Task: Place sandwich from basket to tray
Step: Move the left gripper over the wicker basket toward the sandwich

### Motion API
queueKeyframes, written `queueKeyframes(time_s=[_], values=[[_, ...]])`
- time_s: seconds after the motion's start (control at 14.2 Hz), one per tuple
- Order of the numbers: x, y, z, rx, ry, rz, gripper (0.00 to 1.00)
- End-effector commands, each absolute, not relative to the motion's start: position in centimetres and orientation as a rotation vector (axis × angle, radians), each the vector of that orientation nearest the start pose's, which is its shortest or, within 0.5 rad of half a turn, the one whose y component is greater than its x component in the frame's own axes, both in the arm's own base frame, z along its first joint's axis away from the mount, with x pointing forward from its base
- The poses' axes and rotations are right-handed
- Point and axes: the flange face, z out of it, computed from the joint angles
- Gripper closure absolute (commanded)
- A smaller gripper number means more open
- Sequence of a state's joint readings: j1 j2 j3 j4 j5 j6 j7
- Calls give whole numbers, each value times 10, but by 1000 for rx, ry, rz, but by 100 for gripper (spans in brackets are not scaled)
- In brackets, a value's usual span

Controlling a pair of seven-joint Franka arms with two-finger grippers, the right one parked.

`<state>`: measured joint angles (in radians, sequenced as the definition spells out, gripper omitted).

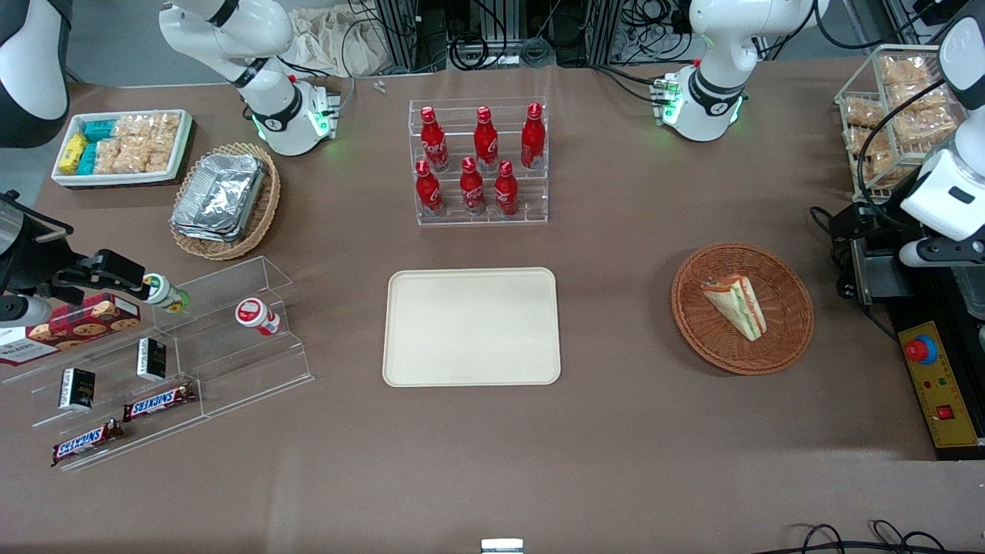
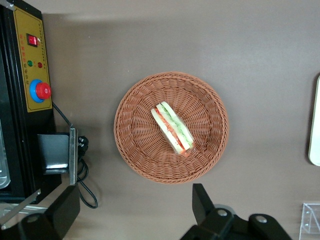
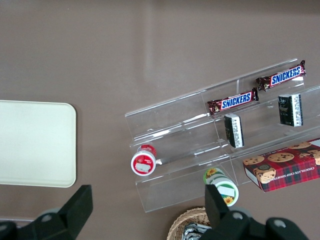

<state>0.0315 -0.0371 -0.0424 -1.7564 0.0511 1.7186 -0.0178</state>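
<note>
A wide table [image 1: 616,462] with a bare brown top fills the room here, evenly lit from above, with black cables [image 1: 492,38] tangled along its farthest edge.

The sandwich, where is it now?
The sandwich lies in the basket toward the working arm's end of the table, apart from the tray. The open pincer hangs above, empty.

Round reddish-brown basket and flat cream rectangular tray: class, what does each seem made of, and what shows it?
The round reddish-brown basket looks like woven wicker, with matte interlaced strands. The flat cream rectangular tray seems moulded plastic, smooth with rounded corners. The left gripper hangs open above the basket.
</note>
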Motion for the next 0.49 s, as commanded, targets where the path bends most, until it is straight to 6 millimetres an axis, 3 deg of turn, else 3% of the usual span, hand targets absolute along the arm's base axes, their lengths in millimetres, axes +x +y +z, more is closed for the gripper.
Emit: queueKeyframes(time_s=[0.0,0.42], values=[[555,-9,571,-3095,-31,19,0],[549,-6,563,-3090,-16,107,0]])
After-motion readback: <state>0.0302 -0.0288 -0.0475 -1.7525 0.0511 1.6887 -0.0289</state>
